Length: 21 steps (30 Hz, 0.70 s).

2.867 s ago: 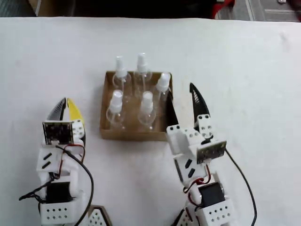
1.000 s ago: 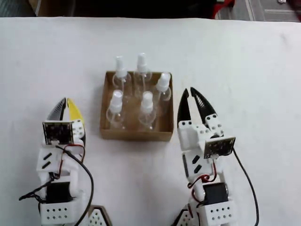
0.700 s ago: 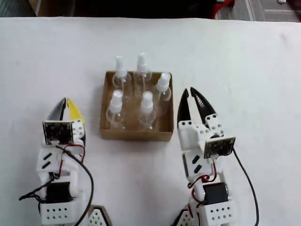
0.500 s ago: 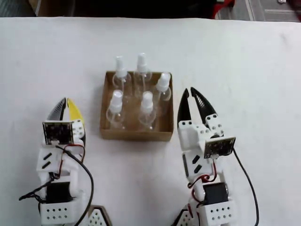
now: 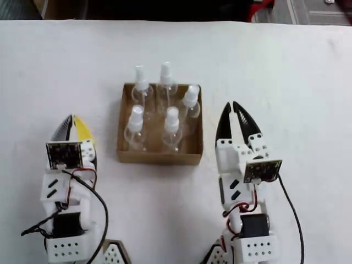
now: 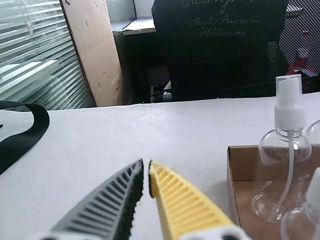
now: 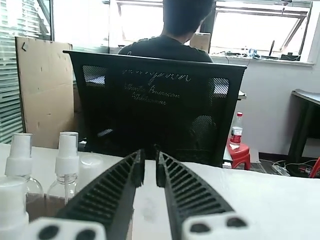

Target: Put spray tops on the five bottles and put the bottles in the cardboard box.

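Clear bottles (image 5: 135, 135), white tops (image 5: 172, 114); brown box (image 5: 159, 158) (white table (image 5: 286, 66)).

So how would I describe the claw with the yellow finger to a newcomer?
On the white table sits a brown cardboard box of clear spray bottles, with a gripper at each side. The left gripper is the one with a yellow finger beside a grey one; the right gripper has two black fingers.
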### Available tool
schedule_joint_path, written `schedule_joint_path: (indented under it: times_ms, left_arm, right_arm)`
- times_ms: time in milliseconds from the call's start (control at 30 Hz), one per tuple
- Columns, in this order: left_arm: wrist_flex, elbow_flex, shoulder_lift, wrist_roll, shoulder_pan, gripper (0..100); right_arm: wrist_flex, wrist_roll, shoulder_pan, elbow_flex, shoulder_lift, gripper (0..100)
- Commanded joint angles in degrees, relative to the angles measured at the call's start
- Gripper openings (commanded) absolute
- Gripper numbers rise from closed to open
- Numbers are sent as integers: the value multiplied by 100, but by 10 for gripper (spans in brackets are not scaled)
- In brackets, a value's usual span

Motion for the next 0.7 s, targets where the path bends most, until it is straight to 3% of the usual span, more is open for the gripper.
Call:
schedule_joint_path:
  times_ms: [0,167,367,667]
  left_arm:
    - [-105,-114,-57,-35,-40,24]
    - [-105,-123,-40,-35,-48,24]
    - [-97,-158,-22,-35,-48,24]
    - [360,-422,-22,-35,-48,24]
  right_arm:
    - [66,9,40,9,-4,24]
    - [145,9,66,-70,13,24]
    - [971,-35,66,-545,40,24]
    - [1024,-35,57,-563,48,24]
